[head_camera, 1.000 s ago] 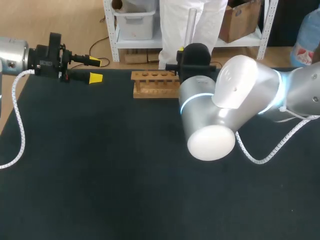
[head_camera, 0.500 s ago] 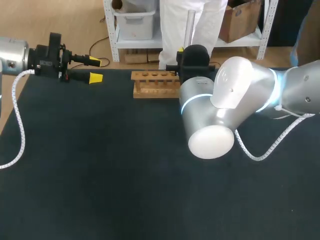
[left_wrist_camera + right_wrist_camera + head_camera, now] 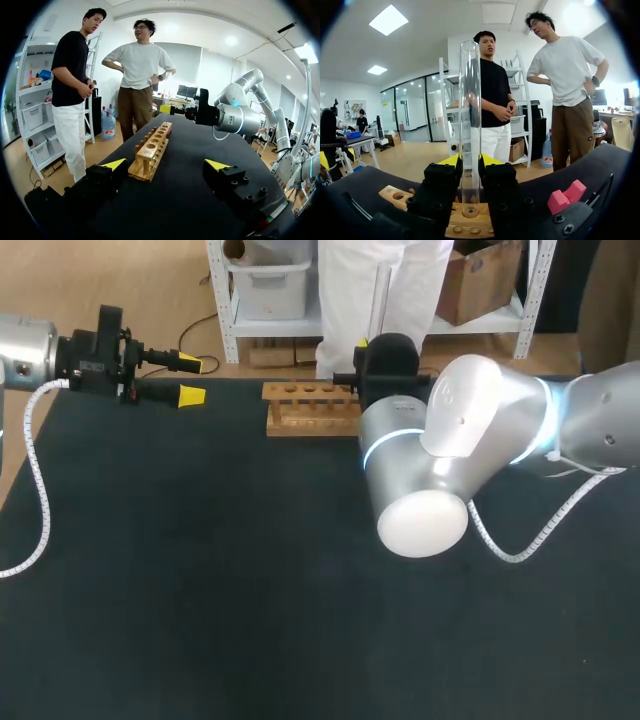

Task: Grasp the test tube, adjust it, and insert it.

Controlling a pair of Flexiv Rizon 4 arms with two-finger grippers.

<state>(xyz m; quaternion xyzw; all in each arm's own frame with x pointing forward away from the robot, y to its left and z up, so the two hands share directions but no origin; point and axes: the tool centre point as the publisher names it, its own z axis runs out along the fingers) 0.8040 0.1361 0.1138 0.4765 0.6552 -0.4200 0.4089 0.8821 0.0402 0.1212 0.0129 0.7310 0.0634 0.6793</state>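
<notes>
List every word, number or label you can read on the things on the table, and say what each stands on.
None can be read. The test tube shows no markings, the wooden rack is plain wood, the small label on the left claw is too blurred to read, and the right claw shows no print.

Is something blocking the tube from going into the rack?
No, nothing visible is in the way. The right end effector holds the tube upright, with its bottom end right at a hole in the rack.
</notes>
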